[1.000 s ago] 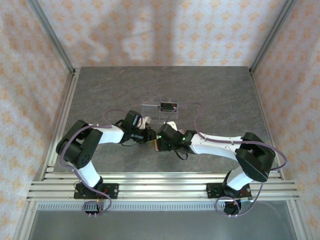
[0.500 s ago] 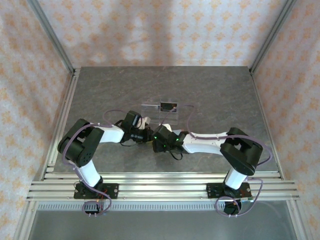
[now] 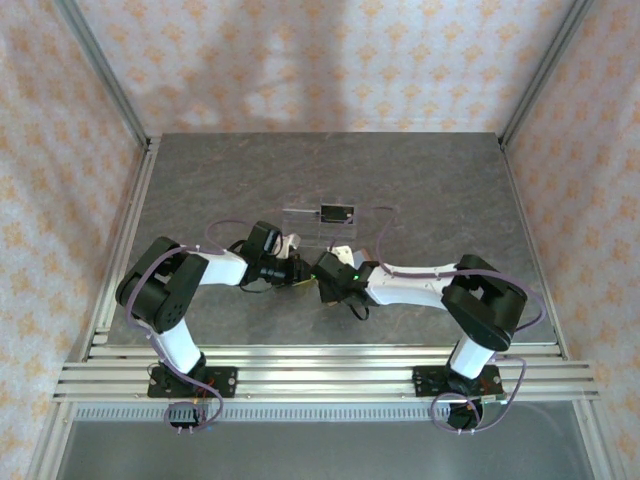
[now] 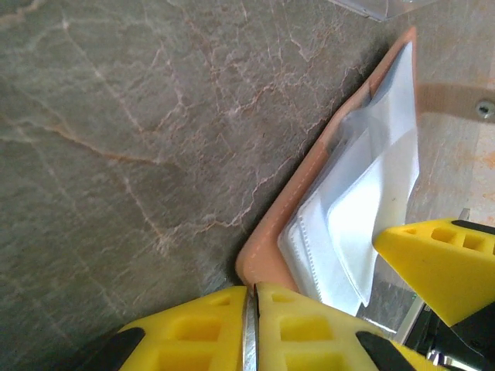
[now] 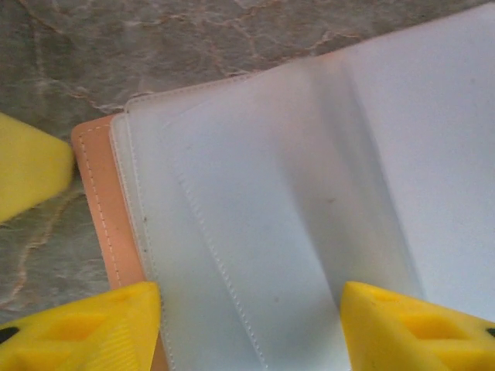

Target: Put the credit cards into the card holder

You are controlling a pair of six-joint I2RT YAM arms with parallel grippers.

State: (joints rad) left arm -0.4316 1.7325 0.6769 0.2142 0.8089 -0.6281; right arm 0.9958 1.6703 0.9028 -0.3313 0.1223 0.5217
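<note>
The card holder (image 4: 272, 246) lies open on the table, tan-edged, with pale clear sleeves (image 5: 255, 193) inside. My left gripper (image 4: 251, 292) is shut on the holder's corner, a thin edge pinched between its yellow fingers. My right gripper (image 5: 249, 300) is open, its fingertips (image 5: 116, 317) standing on either side of the sleeves. I cannot tell whether a card sits inside the sleeves. In the top view both grippers, left (image 3: 297, 270) and right (image 3: 322, 273), meet at mid-table. A black credit card (image 3: 336, 212) stands on the clear stand (image 3: 312, 224) just behind them.
Grey marbled tabletop (image 3: 440, 190) lies open to the right and back. Metal frame posts and patterned walls enclose the table. The right gripper's finger (image 4: 441, 263) shows beside the holder in the left wrist view, and the left finger (image 5: 27, 162) in the right wrist view.
The right arm's elbow has swung in toward the middle and its gripper has settled over the open holder, jaws a little narrower. The left arm has stayed put, still pinching the holder.
</note>
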